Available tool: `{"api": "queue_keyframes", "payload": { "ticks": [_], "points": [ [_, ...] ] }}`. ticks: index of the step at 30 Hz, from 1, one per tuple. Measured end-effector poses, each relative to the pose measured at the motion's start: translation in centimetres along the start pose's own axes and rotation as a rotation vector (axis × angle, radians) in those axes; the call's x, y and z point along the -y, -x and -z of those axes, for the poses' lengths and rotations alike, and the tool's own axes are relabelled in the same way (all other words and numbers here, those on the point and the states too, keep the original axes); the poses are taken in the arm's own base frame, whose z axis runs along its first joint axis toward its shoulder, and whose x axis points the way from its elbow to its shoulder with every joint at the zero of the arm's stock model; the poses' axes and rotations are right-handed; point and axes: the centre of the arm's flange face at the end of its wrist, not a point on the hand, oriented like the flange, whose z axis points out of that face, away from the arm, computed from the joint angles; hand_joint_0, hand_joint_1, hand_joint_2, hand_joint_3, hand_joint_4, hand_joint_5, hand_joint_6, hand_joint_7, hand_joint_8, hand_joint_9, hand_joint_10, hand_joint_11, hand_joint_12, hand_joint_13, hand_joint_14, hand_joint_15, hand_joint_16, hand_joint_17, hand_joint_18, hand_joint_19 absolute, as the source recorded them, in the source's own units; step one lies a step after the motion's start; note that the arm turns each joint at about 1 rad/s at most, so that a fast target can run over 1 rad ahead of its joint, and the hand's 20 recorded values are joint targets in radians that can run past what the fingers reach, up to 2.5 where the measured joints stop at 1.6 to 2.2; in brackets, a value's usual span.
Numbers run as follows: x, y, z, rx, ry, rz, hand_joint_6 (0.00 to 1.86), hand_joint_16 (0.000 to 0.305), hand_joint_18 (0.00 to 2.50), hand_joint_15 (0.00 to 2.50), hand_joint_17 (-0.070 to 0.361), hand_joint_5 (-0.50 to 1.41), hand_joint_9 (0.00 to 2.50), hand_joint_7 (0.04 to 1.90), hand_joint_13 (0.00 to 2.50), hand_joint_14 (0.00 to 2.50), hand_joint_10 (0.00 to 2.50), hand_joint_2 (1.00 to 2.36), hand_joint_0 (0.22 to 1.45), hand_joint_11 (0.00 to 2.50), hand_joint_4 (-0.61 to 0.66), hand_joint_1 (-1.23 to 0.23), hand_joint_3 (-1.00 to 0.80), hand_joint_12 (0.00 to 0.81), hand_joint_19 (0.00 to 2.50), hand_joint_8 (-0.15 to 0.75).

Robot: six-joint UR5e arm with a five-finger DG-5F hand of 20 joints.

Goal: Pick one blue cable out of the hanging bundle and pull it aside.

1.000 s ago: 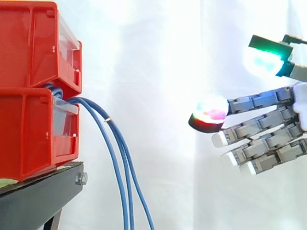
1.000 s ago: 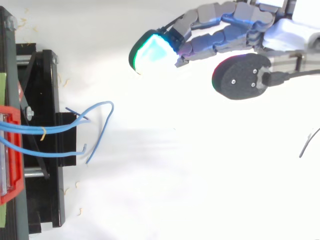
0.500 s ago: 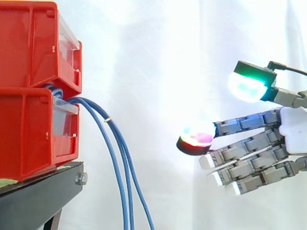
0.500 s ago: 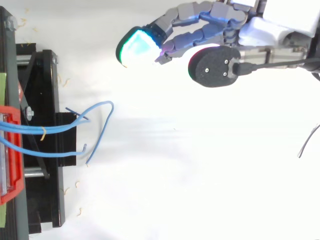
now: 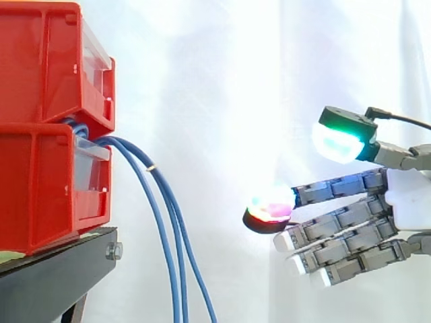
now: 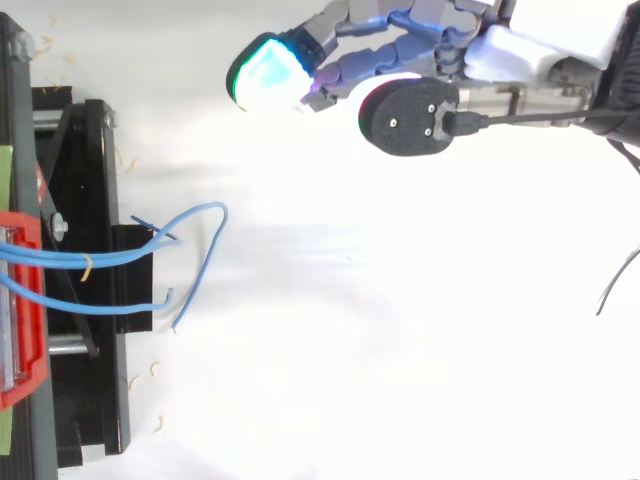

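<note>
Several blue cables [image 5: 165,222] come out between the two stacked red bins [image 5: 50,128] and hang down in a bundle past the black stand [image 5: 60,276]. From above, the blue cables [image 6: 150,250] run rightward off the stand and curl at their ends. My hand [image 5: 350,225] floats to the right of the bundle, well apart from it, with straight fingers pointing left and the thumb raised above them. In the top view the hand [image 6: 400,50] sits near the upper edge, off to one side of the cables. It holds nothing.
A white curtain hangs behind everything. Open space lies between the hand and the cables. A thin dark cable [image 6: 620,280] shows at the right edge of the top view.
The hand has moved left toward the cables and dropped lower in the side view. In the top view it has shifted toward the upper edge. The cables have not moved.
</note>
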Motion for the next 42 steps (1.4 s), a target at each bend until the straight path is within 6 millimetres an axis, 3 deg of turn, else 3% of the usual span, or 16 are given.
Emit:
{"api": "queue_keyframes", "payload": {
  "ticks": [10,17,22,31,42],
  "points": [
    [-0.1,-0.4,-0.6,0.037,0.035,0.056,0.5,0.059,0.29,0.23,0.132,-0.17,0.63,0.69,0.53,0.01,0.0,1.0,0.48,0.0,0.22,-0.54,-0.5,0.371,0.5,0.24],
    [2.4,-1.8,-4.2,0.015,-0.008,0.046,0.5,0.059,0.29,0.24,0.132,-0.17,0.63,0.69,0.54,0.01,0.0,1.0,0.48,0.0,0.23,-0.54,-0.5,0.373,0.5,0.239],
    [0.8,-3.5,-6.0,-0.033,-0.022,0.053,0.5,0.059,0.3,0.24,0.132,-0.17,0.64,0.69,0.55,0.01,0.0,1.0,0.48,0.0,0.22,-0.54,-0.5,0.374,0.52,0.239],
    [-0.3,-6.4,-6.5,-0.061,0.042,0.092,0.5,0.059,0.31,0.26,0.133,-0.17,0.64,0.7,0.57,0.01,0.0,1.0,0.48,0.0,0.23,-0.54,-0.5,0.378,0.53,0.24],
    [1.7,-9.0,-6.9,-0.076,0.049,0.064,0.5,0.06,0.34,0.27,0.134,-0.16,0.64,0.71,0.59,0.01,0.0,1.0,0.48,0.0,0.24,-0.54,-0.5,0.377,0.54,0.242]
  ]
}}
